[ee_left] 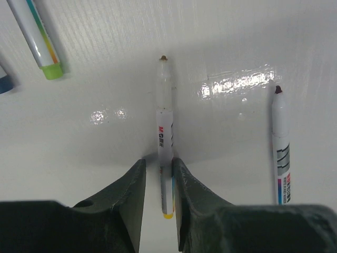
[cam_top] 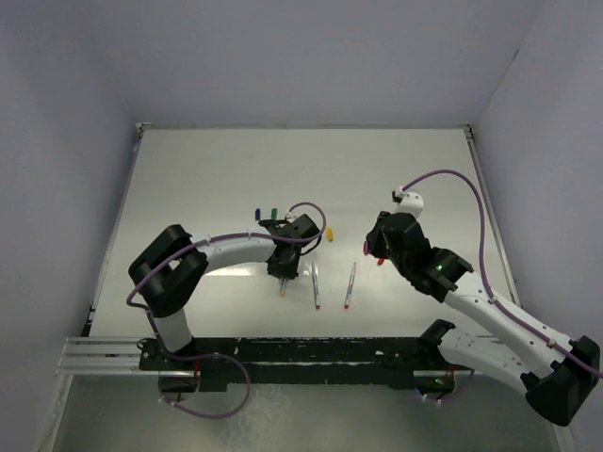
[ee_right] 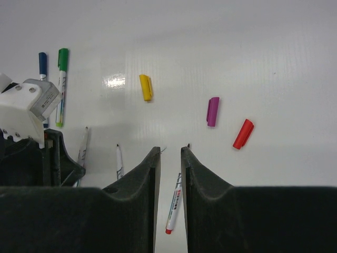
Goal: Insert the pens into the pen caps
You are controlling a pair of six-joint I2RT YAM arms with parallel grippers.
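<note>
My left gripper [ee_left: 159, 161] [cam_top: 281, 273] is low over the table. Its jaws are narrowly open astride a pale pen [ee_left: 165, 132] with a yellow back end. The right finger touches the pen and a gap shows on the left side. A second uncapped pen [ee_left: 281, 150] lies to its right. My right gripper [ee_right: 169, 149] [cam_top: 376, 249] is narrowly open and holds nothing. It hovers over a red-ended pen [ee_right: 175, 206]. Beyond it lie the yellow cap [ee_right: 146, 87], purple cap [ee_right: 212, 111] and red cap [ee_right: 243, 134].
A green-capped pen [ee_right: 62, 84] and a blue-capped pen [ee_right: 42, 66] lie side by side at the far left of the right wrist view, behind the left wrist. White walls [cam_top: 528, 85] enclose the table on three sides.
</note>
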